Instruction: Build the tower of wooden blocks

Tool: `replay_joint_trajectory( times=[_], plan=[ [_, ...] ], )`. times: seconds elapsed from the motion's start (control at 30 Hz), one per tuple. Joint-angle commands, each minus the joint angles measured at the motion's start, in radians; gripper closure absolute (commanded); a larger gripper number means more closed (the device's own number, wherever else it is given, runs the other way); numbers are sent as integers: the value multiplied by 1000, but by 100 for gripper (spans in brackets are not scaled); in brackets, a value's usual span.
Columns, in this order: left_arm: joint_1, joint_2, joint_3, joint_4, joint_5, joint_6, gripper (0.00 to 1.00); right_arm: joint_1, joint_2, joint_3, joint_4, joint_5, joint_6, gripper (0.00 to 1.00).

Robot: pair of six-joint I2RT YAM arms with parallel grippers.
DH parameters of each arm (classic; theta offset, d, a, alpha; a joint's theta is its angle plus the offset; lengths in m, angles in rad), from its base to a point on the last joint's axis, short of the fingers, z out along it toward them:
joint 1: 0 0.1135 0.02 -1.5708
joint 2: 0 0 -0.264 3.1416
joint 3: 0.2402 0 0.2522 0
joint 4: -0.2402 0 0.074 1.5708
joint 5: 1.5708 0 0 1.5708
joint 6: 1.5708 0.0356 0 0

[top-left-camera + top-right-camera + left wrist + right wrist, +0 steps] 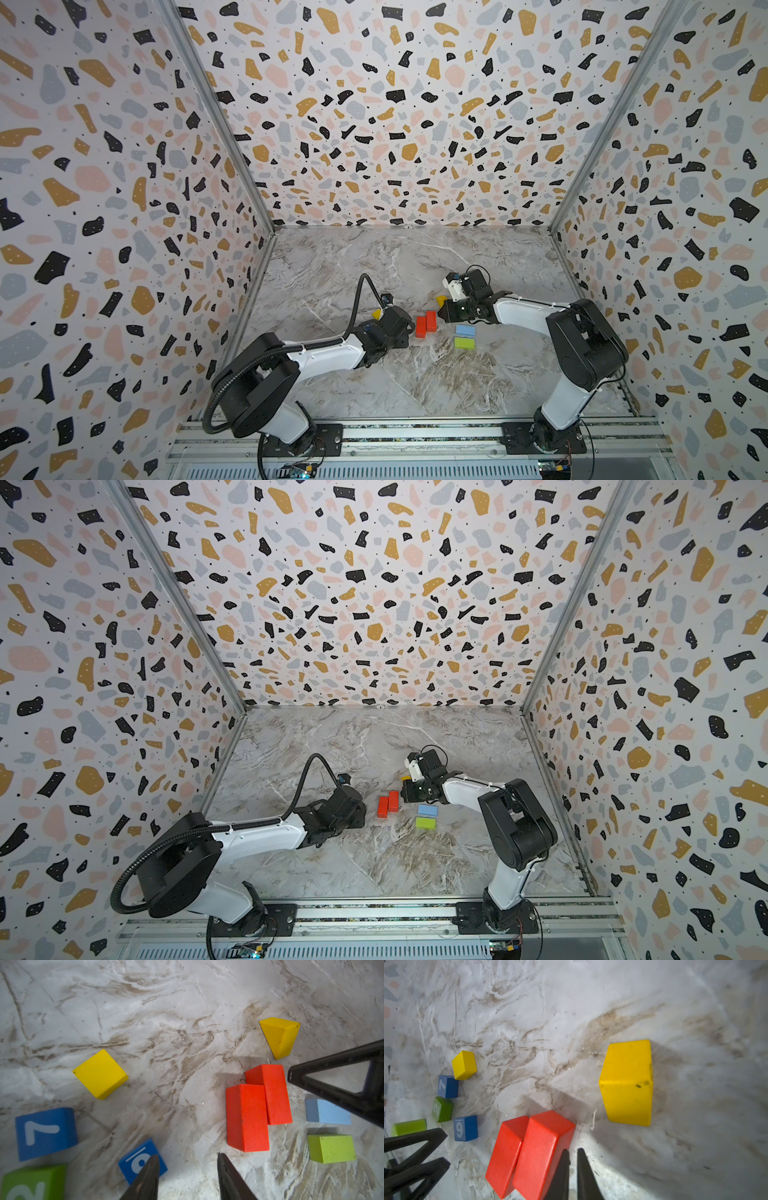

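No tower stood yet: all the blocks lay loose on the bench (415,374). The two red bricks (247,1118) lay flat side by side, touching along their long faces, one a little offset from the other. I judged that they could serve as the base. Near them lay the light blue slab (328,1112) and the lime slab (331,1148), a little apart from each other.

I expected the blocks to be light and hard, with smooth paint that could slip. I would take a slab by its two long sides.

My left end effector (188,1159) was open with nothing between its fingers, low beside the blue cube marked 9 (143,1159). My right end effector (573,1152) was closed and empty, just beside one red brick; I could not tell whether it touched.

The yellow wedge (279,1036) lay near the bricks and could be in the way. The yellow cube (100,1074), the blue cube marked 7 (45,1133), the green cube (33,1182) and the lime cylinder (409,1127) lay well apart from them.
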Motion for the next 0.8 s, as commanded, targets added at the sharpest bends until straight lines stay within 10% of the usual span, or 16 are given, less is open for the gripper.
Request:
replay_joint_trajectory(
  times=[0.0,0.77],
  plan=[
    [0,-33,-12,5,-26,11,54,6,-7,92,-90,41,-31,93],
    [5,-82,-32,-3,-52,37,48,41,169,235,-142,15,-34,100]
  ],
)
